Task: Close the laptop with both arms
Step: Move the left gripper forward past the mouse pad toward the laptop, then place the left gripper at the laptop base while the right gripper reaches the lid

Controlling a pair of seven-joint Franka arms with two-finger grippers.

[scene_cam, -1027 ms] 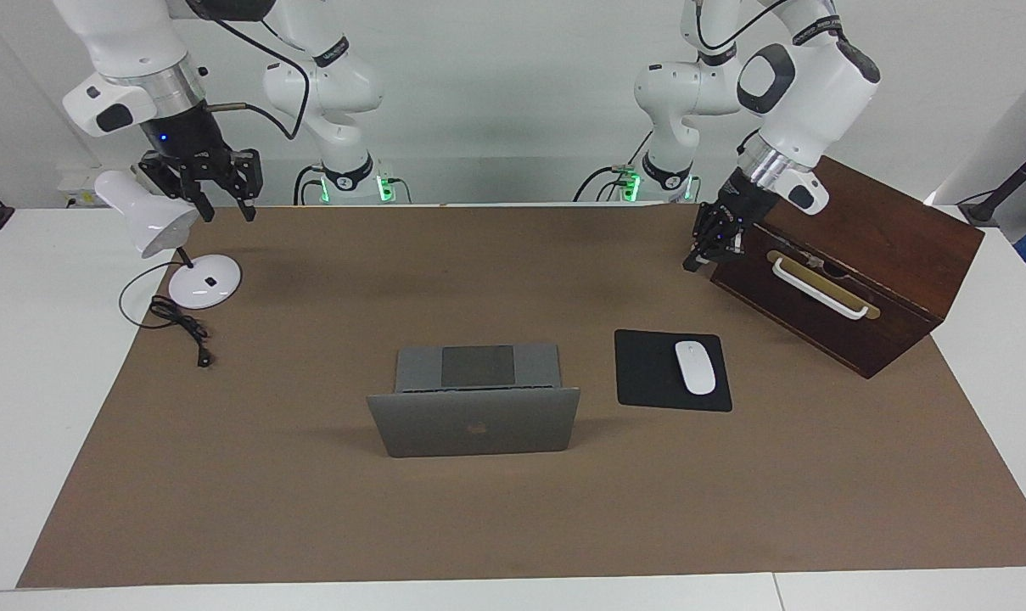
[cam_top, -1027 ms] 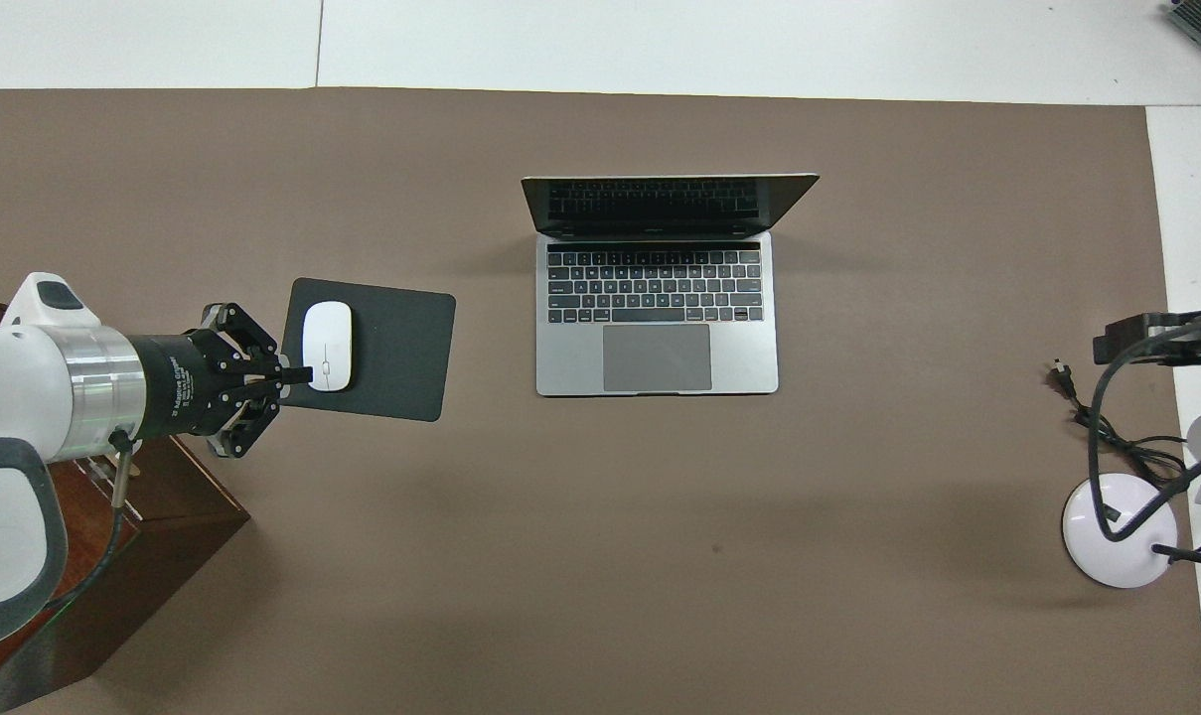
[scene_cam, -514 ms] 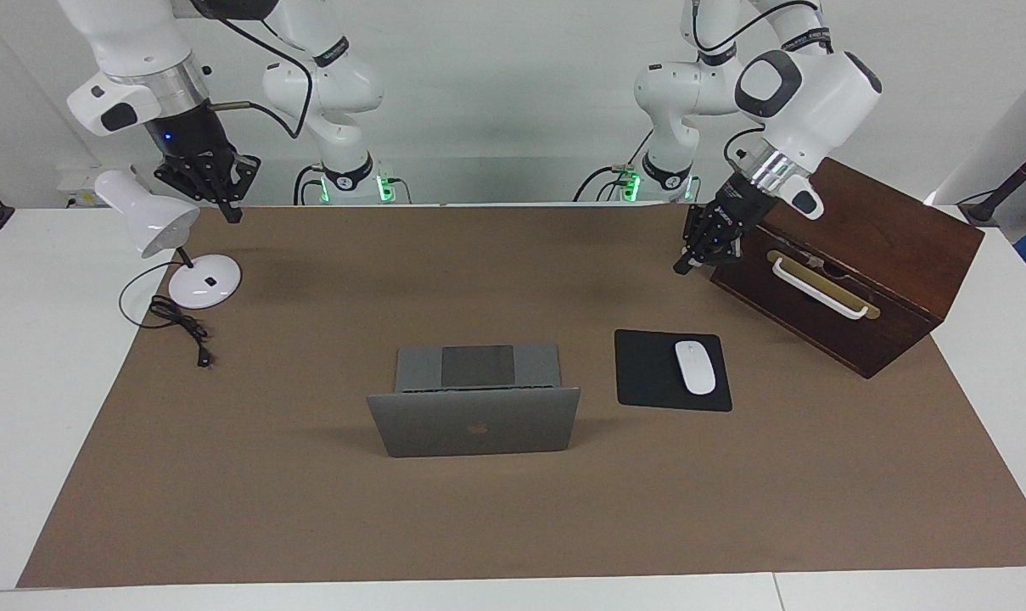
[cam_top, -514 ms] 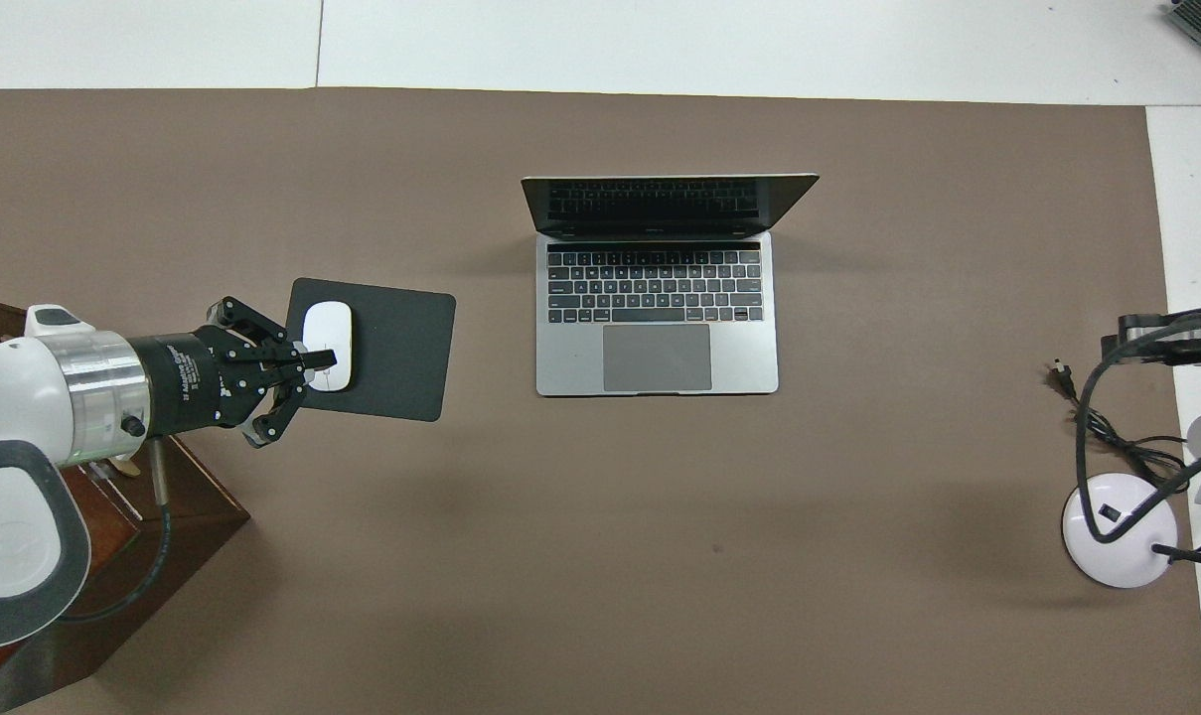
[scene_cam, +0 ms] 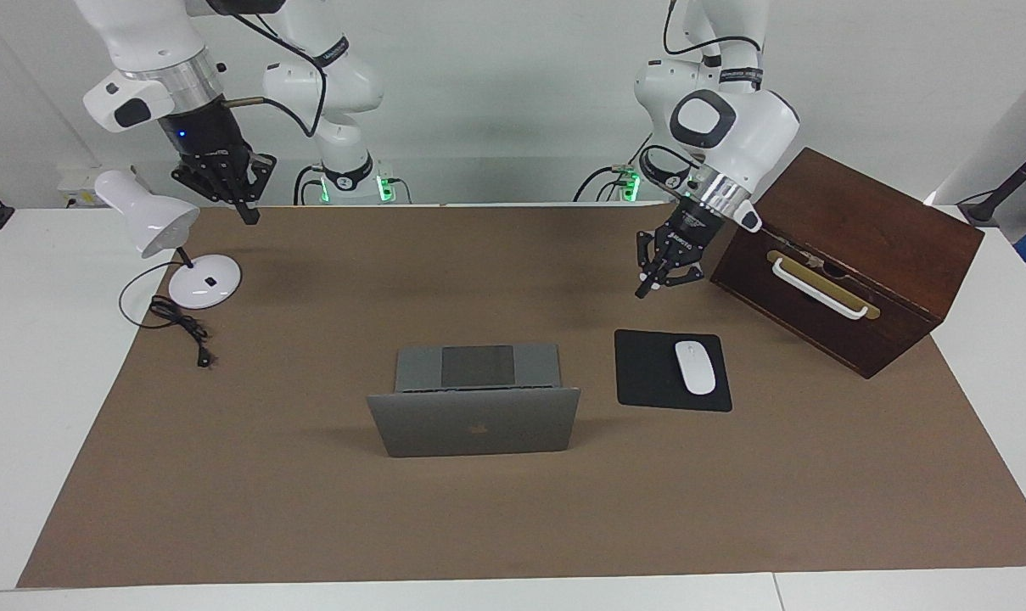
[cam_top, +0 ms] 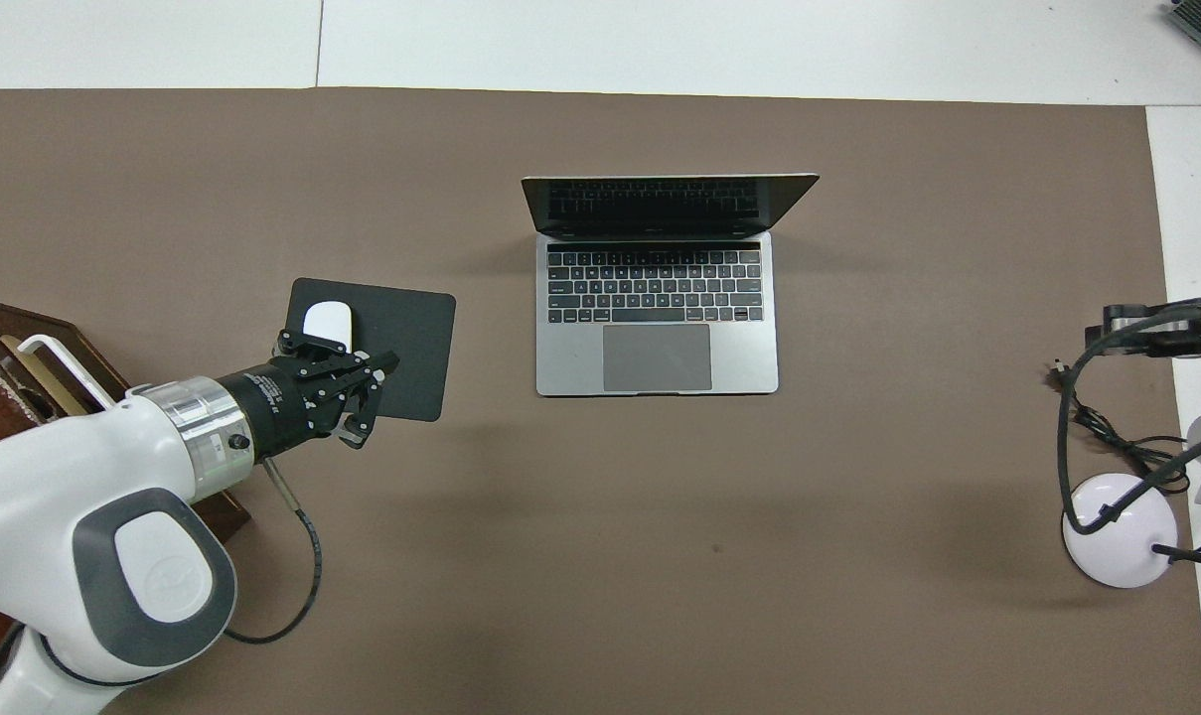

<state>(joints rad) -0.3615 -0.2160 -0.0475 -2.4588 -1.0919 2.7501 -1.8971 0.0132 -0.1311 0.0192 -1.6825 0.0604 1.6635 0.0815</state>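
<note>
The silver-grey laptop (scene_cam: 474, 428) (cam_top: 657, 318) stands open in the middle of the brown mat, its lid raised and its keyboard deck toward the robots. My left gripper (scene_cam: 644, 293) (cam_top: 391, 359) hangs shut and empty over the mouse pad, well apart from the laptop. My right gripper (scene_cam: 252, 219) is also shut and empty. It is raised over the mat's corner beside the desk lamp, far from the laptop.
A black mouse pad (scene_cam: 648, 373) (cam_top: 411, 338) with a white mouse (scene_cam: 695, 367) (cam_top: 327, 320) lies beside the laptop. A dark wooden box (scene_cam: 852, 255) stands at the left arm's end. A white desk lamp (scene_cam: 152, 222) with its cable (scene_cam: 186, 327) stands at the right arm's end.
The left arm swung away from the wooden box toward the table's middle, gripper still shut. The right gripper closed and shifted slightly toward the middle. The laptop has not moved.
</note>
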